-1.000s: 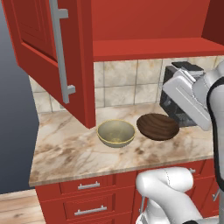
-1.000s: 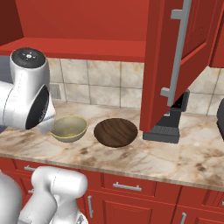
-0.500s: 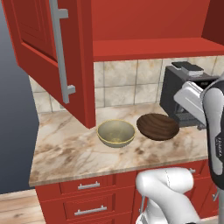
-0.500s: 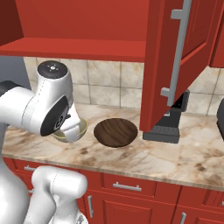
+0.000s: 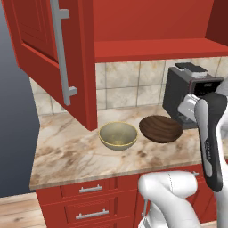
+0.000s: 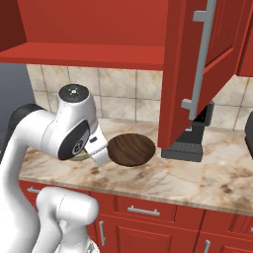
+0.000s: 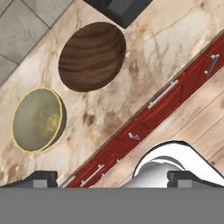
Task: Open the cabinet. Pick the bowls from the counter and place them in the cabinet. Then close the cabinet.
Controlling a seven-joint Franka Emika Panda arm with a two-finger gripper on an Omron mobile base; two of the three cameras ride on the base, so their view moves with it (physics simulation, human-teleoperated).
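Observation:
The red cabinet stands open, its door [image 5: 53, 58] swung out to the left and its shelf [image 5: 151, 46] bare. On the counter [image 5: 67, 151] the olive-tan bowl [image 5: 118, 135] sits just left of the dark brown wood-grained bowl [image 5: 160, 128]. In the hand view my gripper [image 7: 112, 178] looks down from high above both bowls, the brown one [image 7: 92, 57] and the olive one [image 7: 37, 120]. Its fingertips [image 7: 41, 177] stand wide apart and open, holding nothing. In the right base view my arm [image 6: 74, 133] covers most of the olive bowl beside the brown bowl [image 6: 131, 149].
A black coffee machine [image 5: 187, 89] stands on the counter right of the brown bowl, against the tiled wall. A second open door [image 6: 197, 64] hangs in front of it in the right base view. Red drawers [image 7: 166, 94] run under the counter's front edge.
My arm has swung forward and lower over the counter, now crossing the olive bowl in the right base view. The bowls and doors have not moved. The jaws stay open.

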